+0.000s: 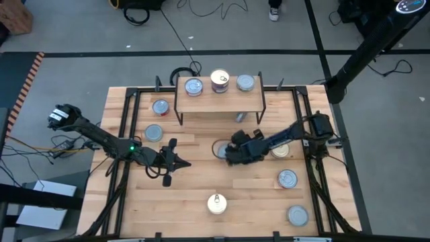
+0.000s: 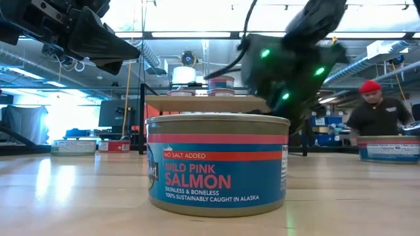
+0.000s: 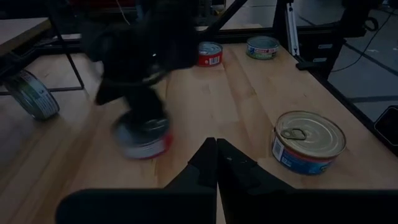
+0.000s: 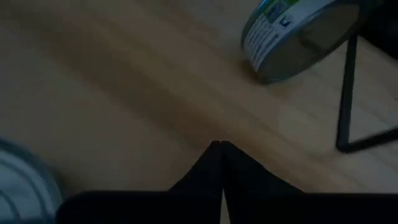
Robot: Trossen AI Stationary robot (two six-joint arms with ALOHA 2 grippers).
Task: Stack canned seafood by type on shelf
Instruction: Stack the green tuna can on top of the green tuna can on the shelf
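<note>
Red-sided can point(image 1: 220, 149) just beside our right gripper point(image 1: 232, 153)
Our fingers are pressed together, empty; the can sits on the tabletop before the shelf point(image 1: 219, 102), nearer the right arm than the left

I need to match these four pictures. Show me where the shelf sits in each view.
High view: the shelf stands at the table's far middle, with three cans on it.
Low view: its board shows behind the salmon can.
Left wrist view: a board corner shows above the tipped can.
Right wrist view: only one black leg shows, beside that can.
Shared landmark: the tipped can under the shelf.
</note>
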